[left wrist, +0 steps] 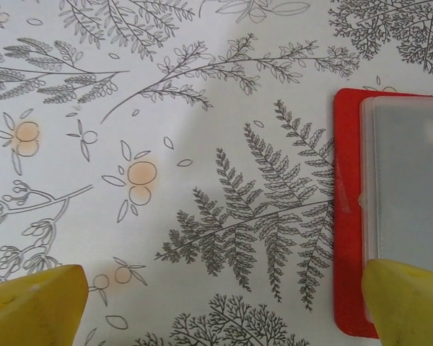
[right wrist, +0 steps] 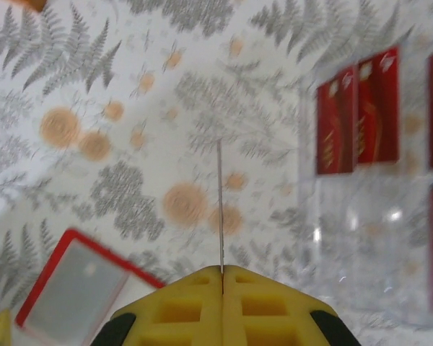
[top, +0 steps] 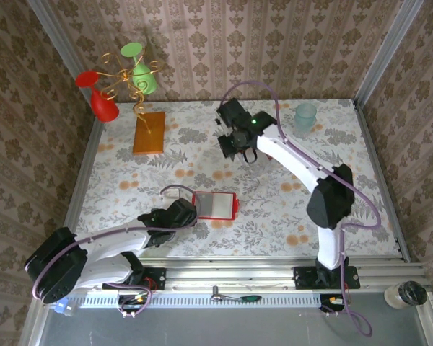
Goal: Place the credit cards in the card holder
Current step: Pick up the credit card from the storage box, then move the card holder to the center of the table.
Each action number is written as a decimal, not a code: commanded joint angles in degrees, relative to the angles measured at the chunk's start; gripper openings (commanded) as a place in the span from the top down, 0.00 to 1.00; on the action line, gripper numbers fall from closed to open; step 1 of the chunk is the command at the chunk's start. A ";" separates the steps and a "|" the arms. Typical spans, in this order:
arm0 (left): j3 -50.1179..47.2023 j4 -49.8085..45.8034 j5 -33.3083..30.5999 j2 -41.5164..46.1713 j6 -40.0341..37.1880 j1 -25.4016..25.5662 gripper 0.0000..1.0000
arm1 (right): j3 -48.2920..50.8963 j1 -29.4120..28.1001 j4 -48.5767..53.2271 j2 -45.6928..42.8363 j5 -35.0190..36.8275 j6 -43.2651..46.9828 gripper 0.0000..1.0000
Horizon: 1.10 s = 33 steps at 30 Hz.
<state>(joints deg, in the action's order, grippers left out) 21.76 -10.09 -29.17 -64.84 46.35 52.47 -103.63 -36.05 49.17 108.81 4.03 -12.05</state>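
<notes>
Starting at the left, the left arm lies low across the tabletop, elbow folded near its base. The left gripper sits just beside the left edge of the card holder, which lies flat near the tabletop's middle with its pale inside facing up. From the left wrist, only the two yellow fingertips show, cut off by the bottom edge. They stand wide apart with nothing between them. The card holder is cropped at the right, and one fingertip overlaps its lower corner, though contact cannot be judged.

Further right, the right arm rises from its base and bends back toward the far half of the tabletop. The right gripper points down there, and what it carries is too small to read from above. From the right wrist, its fingers are pressed together on a thin edge-on card, its face hidden. At the far right, the credit cards are blurred behind glare from something clear, several cut off by the frame.
</notes>
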 commanded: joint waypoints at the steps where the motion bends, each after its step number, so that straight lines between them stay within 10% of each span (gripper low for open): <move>1: 1.10 -3.22 -2.62 1.62 0.32 0.27 0.01 | 11.59 -1.26 -11.36 -6.49 -9.42 -7.69 1.00; 11: 2.54 -7.72 -3.46 0.51 1.35 -1.28 0.00 | 36.71 -5.25 -31.22 -14.18 -16.06 -21.44 1.00; 33: 7.55 -7.37 -3.79 -10.96 1.99 0.80 0.00 | 44.67 -3.61 -30.10 -21.83 -15.15 -18.84 1.00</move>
<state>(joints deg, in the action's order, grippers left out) 28.05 -16.64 -31.40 -74.59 46.85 52.07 -60.10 -40.34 19.44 89.34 -10.81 -31.70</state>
